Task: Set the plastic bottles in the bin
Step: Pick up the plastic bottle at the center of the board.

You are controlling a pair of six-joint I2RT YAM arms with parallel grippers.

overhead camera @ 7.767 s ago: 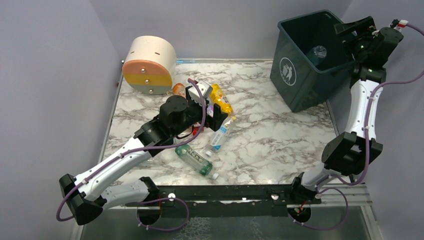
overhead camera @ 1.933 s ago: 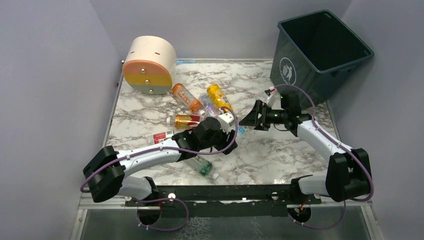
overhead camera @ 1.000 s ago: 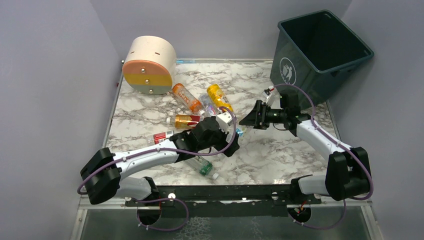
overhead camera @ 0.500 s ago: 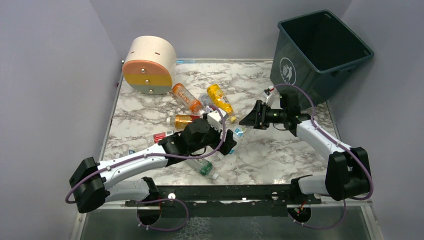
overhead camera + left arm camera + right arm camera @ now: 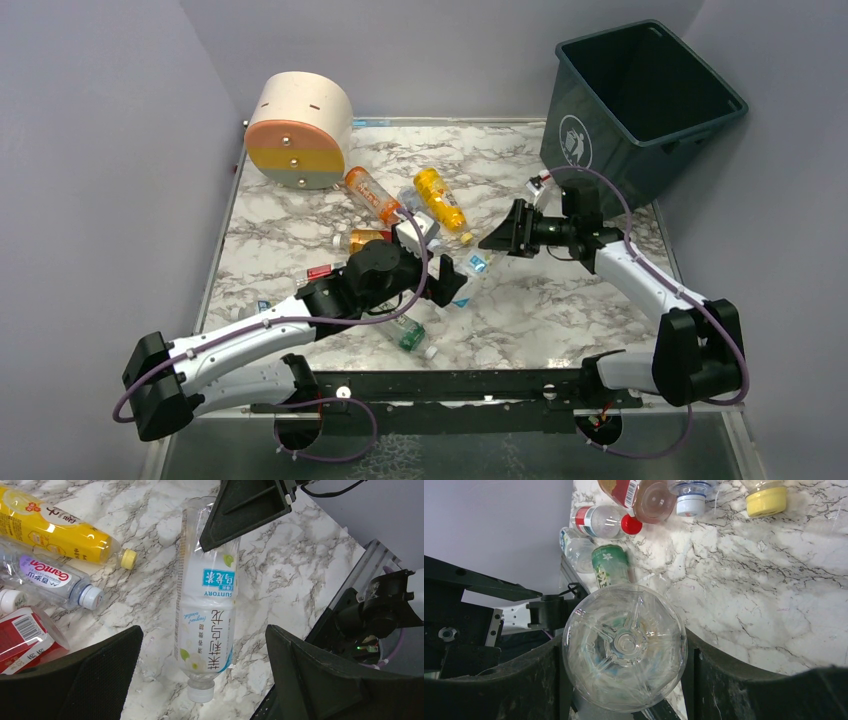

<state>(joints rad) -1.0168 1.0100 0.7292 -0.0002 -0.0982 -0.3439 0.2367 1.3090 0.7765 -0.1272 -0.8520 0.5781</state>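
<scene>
Well, you work on a smooth white marble-pattern table (image 5: 580, 300) with grey veins, between plain lilac walls (image 5: 100, 150). Your right gripper (image 5: 497, 241) is clamped on the round base of a clear plastic bottle (image 5: 207, 605) at mid-table. Your left gripper (image 5: 205, 660) stands wide apart around its cap end, not touching. The tapered dark green bin (image 5: 610, 165) stands at the far right corner.
</scene>
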